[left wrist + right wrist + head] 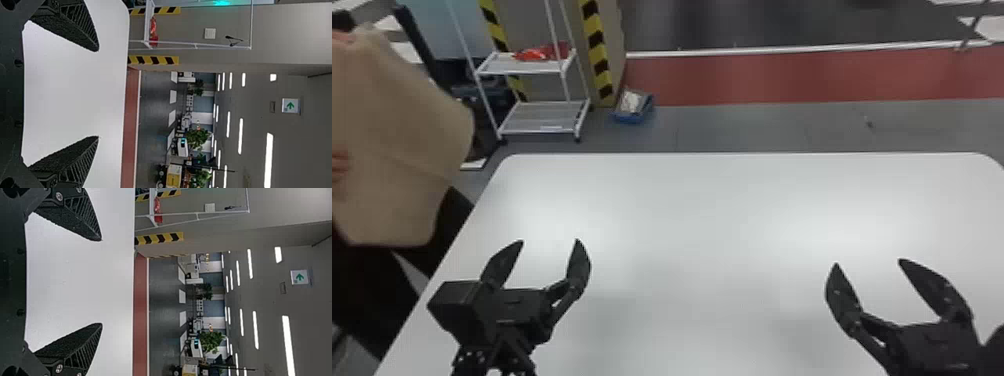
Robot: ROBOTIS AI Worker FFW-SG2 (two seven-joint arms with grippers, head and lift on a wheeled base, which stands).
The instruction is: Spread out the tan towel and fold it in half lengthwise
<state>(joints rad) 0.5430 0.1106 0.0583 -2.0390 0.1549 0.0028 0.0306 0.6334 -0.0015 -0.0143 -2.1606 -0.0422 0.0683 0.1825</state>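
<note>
The tan towel (402, 135) is held up by a person's hands (339, 167) at the head view's left edge, beyond the table's left side. Over the left part of the white table stands my left gripper (549, 241), open with nothing between its fingers. My right gripper (868, 262) is over the right part, likewise open and holding nothing. In the left wrist view the left gripper (98, 94) has its fingers wide apart. The right gripper (101, 282) looks the same in the right wrist view.
The white table (702, 215) spreads in front of and beneath both grippers. Behind its far left corner are a white wire shelf rack (542, 117) and a blue bin (633, 106) on the floor. A person's dark-clothed legs are beside the table's left edge.
</note>
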